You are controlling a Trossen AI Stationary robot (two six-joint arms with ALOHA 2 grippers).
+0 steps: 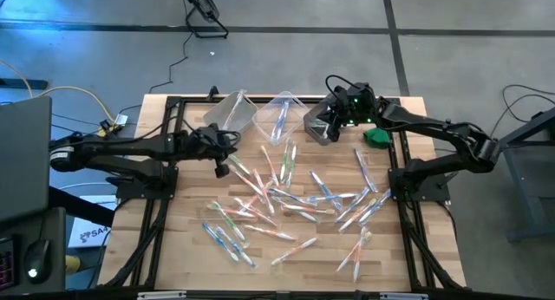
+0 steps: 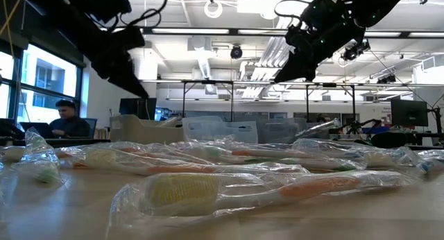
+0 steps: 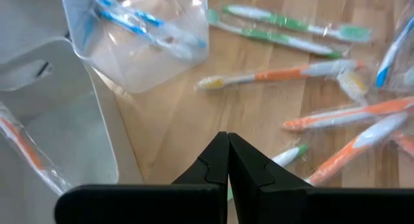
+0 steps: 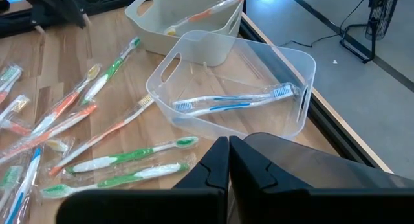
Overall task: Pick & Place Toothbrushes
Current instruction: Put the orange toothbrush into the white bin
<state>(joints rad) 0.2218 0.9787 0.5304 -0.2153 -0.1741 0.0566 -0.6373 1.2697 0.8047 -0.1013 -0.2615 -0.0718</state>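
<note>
Both claws are pinched together and empty right now. My right gripper [image 4: 228,160] sits over the bins at the table's [image 1: 182,248] far edge, right above the third bin [image 1: 317,127]. My left gripper [image 3: 228,160] hangs over the far left part of the table, just beside the bins.

The toothbrushes [image 1: 286,200] are mostly scattered loose across the middle and near half of the table, all in crinkly clear wrappers, overlapping in spots. From table level the wrappers look puffy, so I'd guess they slip under the fingers.

Sorting looks barely started. The clear bin [image 4: 239,88] has a couple of blue ones lying in it, and the white bin [image 4: 187,23] has an orange one leaning across its rim. So it looks like colour per bin, and the green ones lying next to the clear bin probably go in the third.

There's a small green thing [image 1: 375,136] near the far right corner; I'm leaving it alone.
</note>
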